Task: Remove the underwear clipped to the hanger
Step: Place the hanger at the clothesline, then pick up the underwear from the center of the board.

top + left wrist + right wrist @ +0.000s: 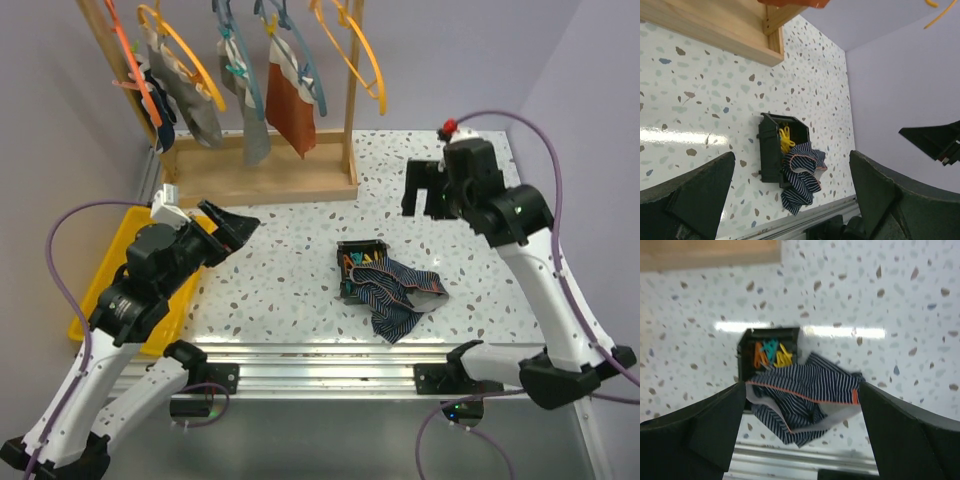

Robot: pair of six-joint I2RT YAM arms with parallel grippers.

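Navy striped underwear [405,295] lies crumpled on the speckled table [300,250]. One edge is draped over a small black bin [360,250] holding orange, teal and yellow clips [771,354]. Grey underwear [255,135] and rust-brown underwear [290,115] hang clipped to hangers [380,95] on the wooden rack [260,175] at the far edge. Right gripper [428,200]: raised above the table, right of the bin, jaws spread wide, grasping nothing. Left gripper [232,222]: jaws released and empty, beside the yellow tray [95,275].
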